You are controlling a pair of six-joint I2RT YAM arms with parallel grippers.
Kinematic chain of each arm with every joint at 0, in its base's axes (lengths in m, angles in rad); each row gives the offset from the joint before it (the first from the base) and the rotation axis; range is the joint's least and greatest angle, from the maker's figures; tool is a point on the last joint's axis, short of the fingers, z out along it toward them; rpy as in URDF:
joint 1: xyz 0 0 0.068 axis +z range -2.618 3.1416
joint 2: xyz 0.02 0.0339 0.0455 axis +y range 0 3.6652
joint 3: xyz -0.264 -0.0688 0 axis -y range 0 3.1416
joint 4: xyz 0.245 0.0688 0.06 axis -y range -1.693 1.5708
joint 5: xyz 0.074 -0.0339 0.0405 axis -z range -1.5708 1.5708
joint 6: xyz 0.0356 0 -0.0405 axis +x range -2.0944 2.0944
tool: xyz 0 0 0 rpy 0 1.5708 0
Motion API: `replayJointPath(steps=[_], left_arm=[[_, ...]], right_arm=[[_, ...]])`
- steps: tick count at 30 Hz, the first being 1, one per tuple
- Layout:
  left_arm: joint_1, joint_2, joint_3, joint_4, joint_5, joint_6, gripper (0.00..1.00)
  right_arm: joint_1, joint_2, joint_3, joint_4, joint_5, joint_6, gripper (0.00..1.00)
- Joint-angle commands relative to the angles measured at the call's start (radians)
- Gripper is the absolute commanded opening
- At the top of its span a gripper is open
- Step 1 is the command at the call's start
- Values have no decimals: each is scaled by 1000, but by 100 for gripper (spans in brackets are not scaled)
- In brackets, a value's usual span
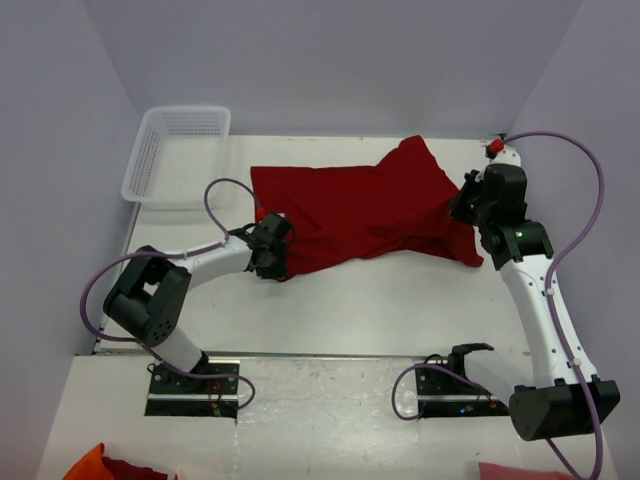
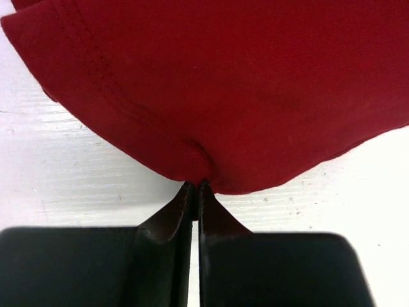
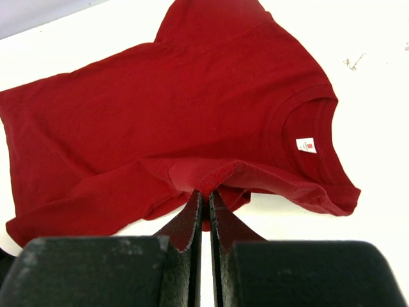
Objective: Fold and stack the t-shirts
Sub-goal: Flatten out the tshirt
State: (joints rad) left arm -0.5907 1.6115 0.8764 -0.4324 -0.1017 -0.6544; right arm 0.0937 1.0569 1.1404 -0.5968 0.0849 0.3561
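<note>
**Both hands pinch the red t-shirt at opposite ends**

The dark red t-shirt (image 1: 360, 210) lies rumpled across the far half of the tabletop (image 1: 400, 310), from its middle toward the right edge. The left hand (image 2: 195, 185) is closed on the hem at the shirt's near-left corner. The right hand (image 3: 206, 195) is closed on a raised fold at the right end, near the collar and its white neck label (image 3: 307, 145). Gripping two opposite ends probably serves to stretch the cloth flat before folding. A white mesh basket (image 1: 175, 150) sits at the far-left corner.

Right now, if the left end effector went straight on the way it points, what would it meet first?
The red t-shirt: the left end effector seems closed on its edge, with more cloth directly ahead.
</note>
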Motion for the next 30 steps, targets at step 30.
replayJointPath(steps=[30], left_arm=[[43,-226,1243,-335,-398,515,0]], right_arm=[[5,86,921,-162,49,-273,0]])
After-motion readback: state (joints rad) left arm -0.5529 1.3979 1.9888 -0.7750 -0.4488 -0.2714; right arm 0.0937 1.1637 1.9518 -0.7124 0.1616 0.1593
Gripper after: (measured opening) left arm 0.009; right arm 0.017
